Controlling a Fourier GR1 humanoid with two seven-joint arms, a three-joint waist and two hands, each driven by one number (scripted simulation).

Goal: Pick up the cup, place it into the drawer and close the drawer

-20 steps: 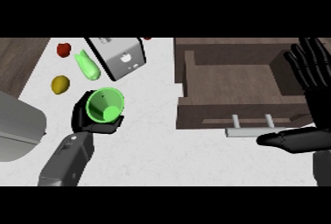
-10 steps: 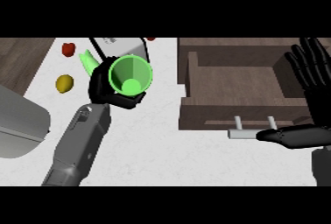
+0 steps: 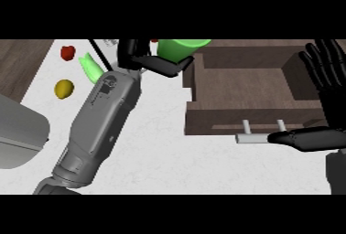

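Observation:
My left hand (image 3: 145, 57) is curled round the green cup (image 3: 177, 49) near the top of the head view, just left of the drawer's far left corner. The cup is lifted off the counter and partly hidden by the fingers. The brown drawer (image 3: 202, 119) stands open at the right, and its inside shows nothing in it. A light handle (image 3: 260, 137) sticks out from its front. My right hand (image 3: 324, 87) rests open at the right edge, fingers up beside the drawer, thumb near the handle.
On the white counter at the upper left lie a red item (image 3: 67, 52), a yellow fruit (image 3: 64, 88) and a light green piece (image 3: 90, 67). A grey rounded object (image 3: 17, 132) sits at the left edge.
My left arm has risen and swung right and away from me, carrying the green cup from the counter's left part up to the drawer's far left corner. The right hand has not moved.

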